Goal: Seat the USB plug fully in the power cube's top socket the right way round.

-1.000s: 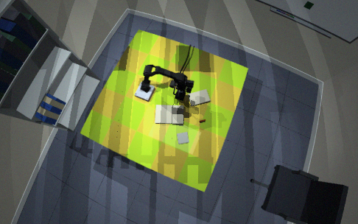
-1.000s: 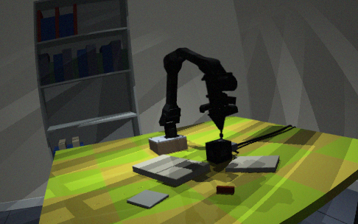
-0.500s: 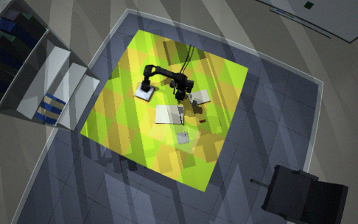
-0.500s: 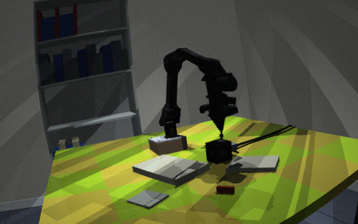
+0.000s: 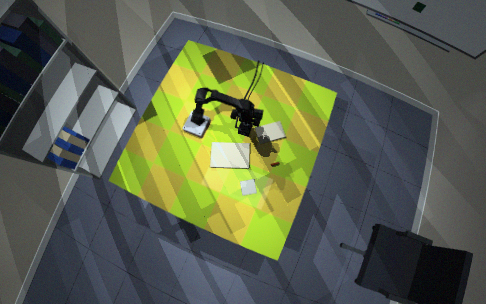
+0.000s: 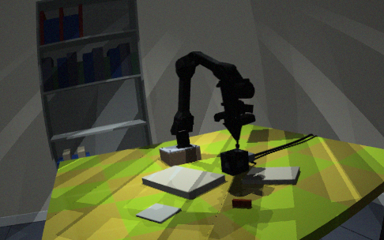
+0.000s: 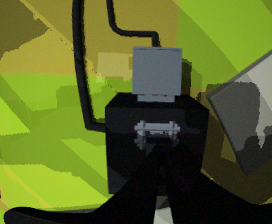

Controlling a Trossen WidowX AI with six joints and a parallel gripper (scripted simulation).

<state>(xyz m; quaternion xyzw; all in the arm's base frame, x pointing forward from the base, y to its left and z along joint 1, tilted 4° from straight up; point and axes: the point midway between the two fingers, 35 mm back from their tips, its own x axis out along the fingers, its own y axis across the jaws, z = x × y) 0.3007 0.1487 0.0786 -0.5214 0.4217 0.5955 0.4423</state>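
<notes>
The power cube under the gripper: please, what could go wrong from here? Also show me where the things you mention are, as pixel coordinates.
The gripper (image 5: 245, 125) (image 6: 237, 141) (image 7: 161, 159) is shut on the small USB plug (image 6: 237, 146), so pulling a jammed plug might lift or tip the power cube (image 5: 244, 131) (image 6: 233, 163) (image 7: 122, 165). The narrow fingertips could slip off it. If the cube shifts, the black cables (image 6: 283, 146) (image 7: 79, 60) behind it might tug or twist it.

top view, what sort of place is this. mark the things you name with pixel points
Probably an office or study corner: a tall shelf unit (image 5: 29, 94) (image 6: 45, 114) of binders, what looks like a whiteboard (image 5: 453, 25), and a dark chair (image 5: 392, 262).
</notes>
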